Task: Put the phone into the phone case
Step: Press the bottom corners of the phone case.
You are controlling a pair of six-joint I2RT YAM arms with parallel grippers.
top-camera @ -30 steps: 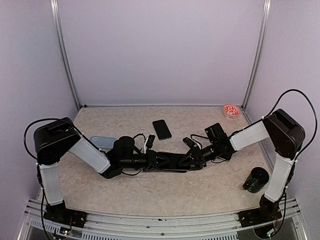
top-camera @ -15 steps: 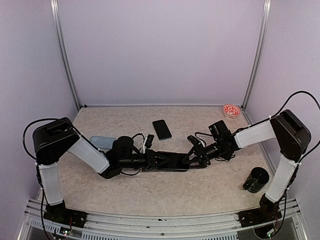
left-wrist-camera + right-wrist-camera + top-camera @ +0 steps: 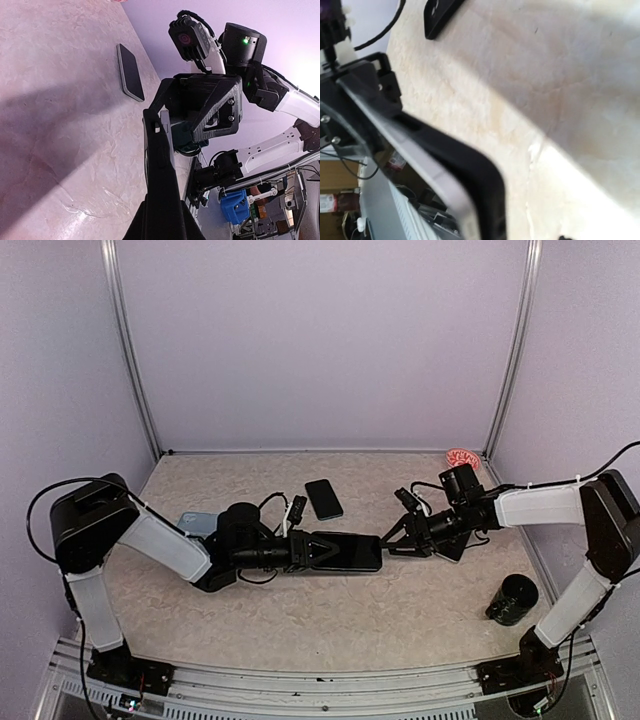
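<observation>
My left gripper [image 3: 318, 551] is shut on the left end of a black phone case [image 3: 346, 552], held level well above the table. A silver-edged phone [image 3: 415, 160] sits inside the case; in the left wrist view the case [image 3: 161, 170] shows edge-on between my fingers. My right gripper [image 3: 392, 543] stands open at the case's right end, its fingers [image 3: 215, 105] spread on either side of that end. Whether they touch it I cannot tell.
A second black phone [image 3: 323, 498] lies flat behind the grippers. A light blue flat item [image 3: 203, 524] lies by the left arm. A black cylinder [image 3: 514, 600] stands at the right front, and a red-and-white dish [image 3: 462, 458] sits in the back right corner.
The right gripper has opened a little more and moved slightly up and to the right, still at the case's right end. The left gripper has lifted the case slightly.
</observation>
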